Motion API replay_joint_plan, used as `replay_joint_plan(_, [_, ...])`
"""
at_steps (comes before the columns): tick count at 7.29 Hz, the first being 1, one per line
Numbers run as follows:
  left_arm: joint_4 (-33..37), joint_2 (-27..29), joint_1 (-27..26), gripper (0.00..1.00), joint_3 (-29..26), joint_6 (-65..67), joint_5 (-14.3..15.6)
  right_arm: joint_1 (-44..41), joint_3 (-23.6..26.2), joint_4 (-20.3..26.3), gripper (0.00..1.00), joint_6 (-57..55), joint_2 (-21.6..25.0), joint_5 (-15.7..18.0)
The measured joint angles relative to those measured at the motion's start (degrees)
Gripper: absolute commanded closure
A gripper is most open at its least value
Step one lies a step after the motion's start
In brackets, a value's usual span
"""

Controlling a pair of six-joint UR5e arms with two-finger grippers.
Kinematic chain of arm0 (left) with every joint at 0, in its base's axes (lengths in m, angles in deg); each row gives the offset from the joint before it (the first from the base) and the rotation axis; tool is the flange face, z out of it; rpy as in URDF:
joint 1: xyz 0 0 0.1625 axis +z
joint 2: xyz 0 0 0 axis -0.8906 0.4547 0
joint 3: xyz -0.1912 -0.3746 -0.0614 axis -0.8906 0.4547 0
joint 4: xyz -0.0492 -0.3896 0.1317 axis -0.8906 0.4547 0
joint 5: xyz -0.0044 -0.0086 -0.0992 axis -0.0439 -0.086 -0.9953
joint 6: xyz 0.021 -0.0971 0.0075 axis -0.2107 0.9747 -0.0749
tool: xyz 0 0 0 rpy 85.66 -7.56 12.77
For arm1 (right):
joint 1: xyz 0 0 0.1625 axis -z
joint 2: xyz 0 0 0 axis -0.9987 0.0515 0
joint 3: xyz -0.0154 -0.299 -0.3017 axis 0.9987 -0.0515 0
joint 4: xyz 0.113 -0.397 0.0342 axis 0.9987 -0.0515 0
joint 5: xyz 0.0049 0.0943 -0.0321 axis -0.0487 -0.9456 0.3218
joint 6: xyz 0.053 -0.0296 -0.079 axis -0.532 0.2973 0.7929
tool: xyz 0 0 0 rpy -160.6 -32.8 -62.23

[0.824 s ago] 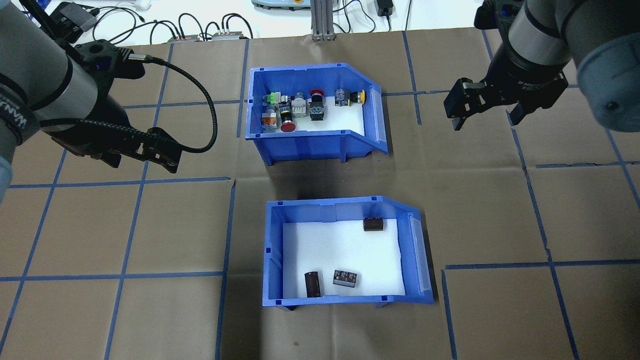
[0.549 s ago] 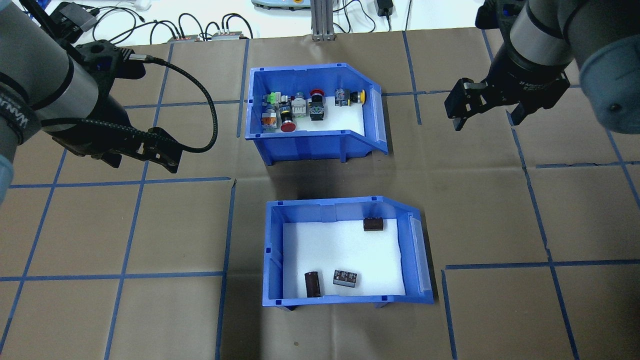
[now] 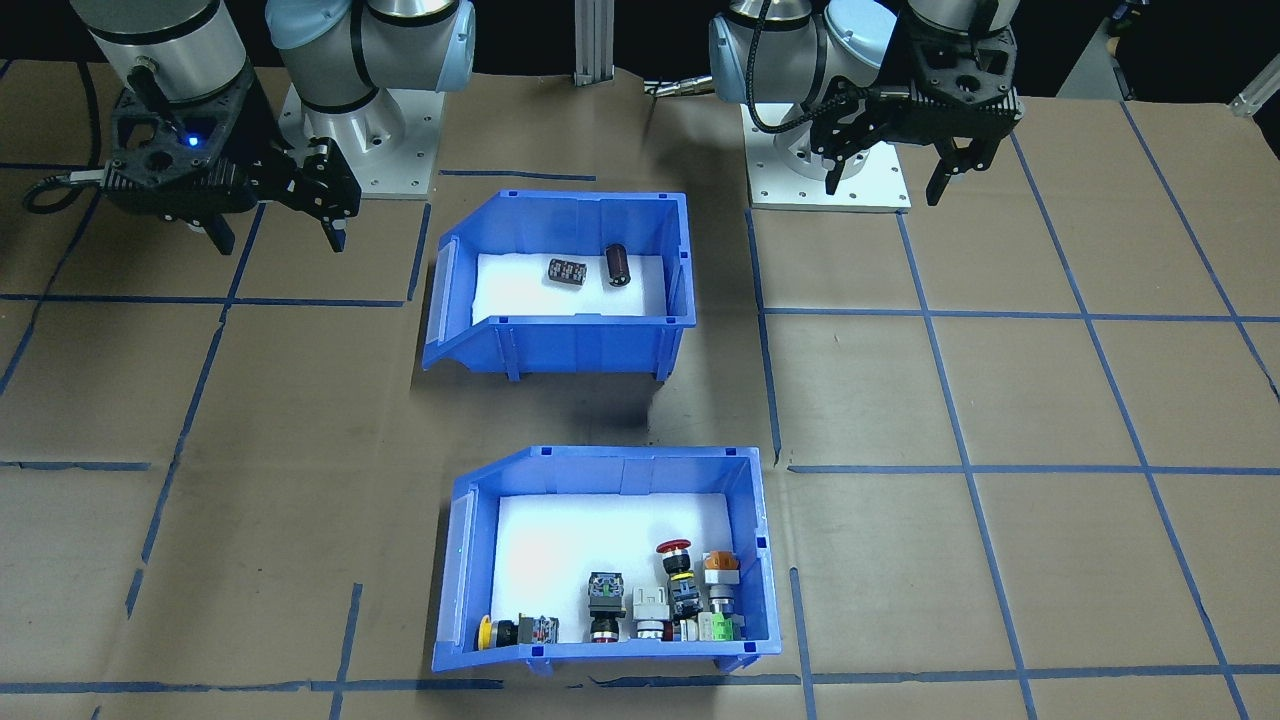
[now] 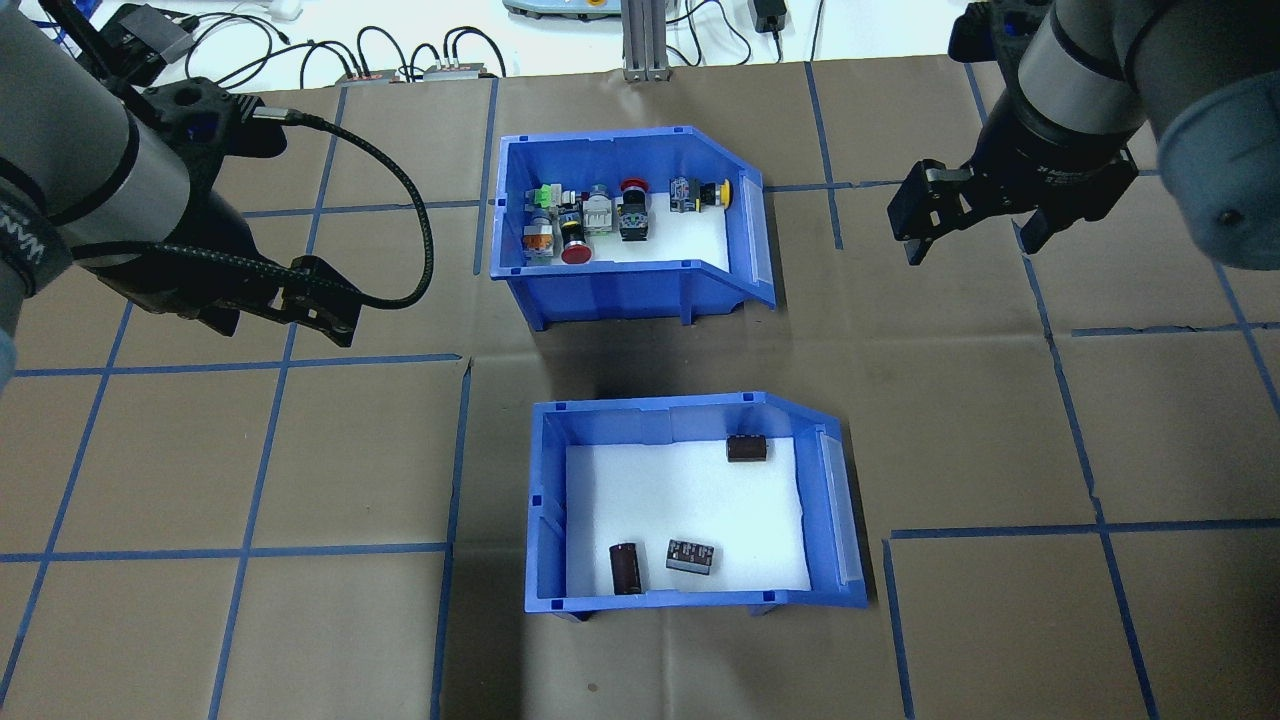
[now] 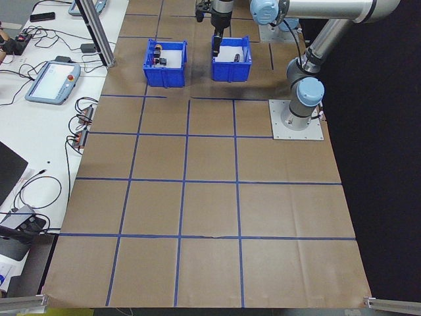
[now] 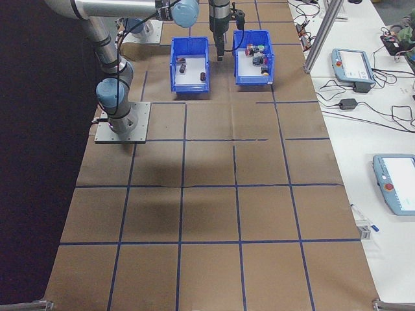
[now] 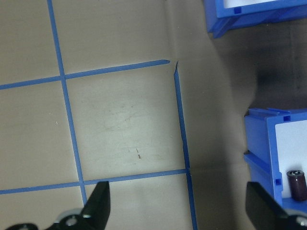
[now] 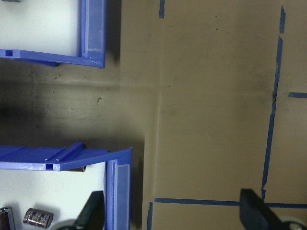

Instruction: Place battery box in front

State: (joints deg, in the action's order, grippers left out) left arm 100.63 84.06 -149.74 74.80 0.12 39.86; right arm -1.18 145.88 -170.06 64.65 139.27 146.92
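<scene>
- Overhead exterior view: battery box (image 4: 690, 600) sits lower centre on the table (image 4: 300, 450); switch bin (image 4: 620, 290) upper centre. Left gripper (image 4: 275, 318) at left and right gripper (image 4: 975, 235) at upper right hover apart from both bins, jaws spread wide, holding nothing.
- Front-facing view: battery box (image 3: 560, 345) lies above the switch bin (image 3: 600, 655).
- Left wrist view: box corner (image 7: 268, 143) at right edge.

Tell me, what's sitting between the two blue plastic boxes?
Nothing. In the overhead view, only bare brown paper-covered table, darkened by shadow, separates the blue battery box from the blue switch box.
</scene>
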Motion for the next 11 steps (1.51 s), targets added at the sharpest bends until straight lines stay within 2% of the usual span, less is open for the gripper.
replay_joint_plan(4, [-1.2,-0.1,-0.3,0.0,4.2,-0.5,3.2,-0.2,-1.4,-0.6,0.0,16.0,-4.5,-0.4])
replay_joint_plan(7, [-2.5,1.7,-0.5,0.0,5.3,-1.0,2.9,-5.1,-9.3,-1.0,0.0,33.9,-13.6,-0.3])
replay_joint_plan(8, [-3.0,2.1,-0.6,0.02,5.6,2.6,1.6,-8.3,-13.2,-1.1,0.0,39.6,-17.7,-0.2])
replay_joint_plan(10, [-3.1,2.0,-1.8,0.02,6.4,17.4,-4.2,-14.5,-21.4,-0.9,0.0,46.3,-25.1,0.0])
replay_joint_plan(11, [-3.2,1.9,-3.7,0.02,6.9,26.2,-5.4,-18.0,-26.9,-0.5,0.0,48.4,-29.7,0.0])
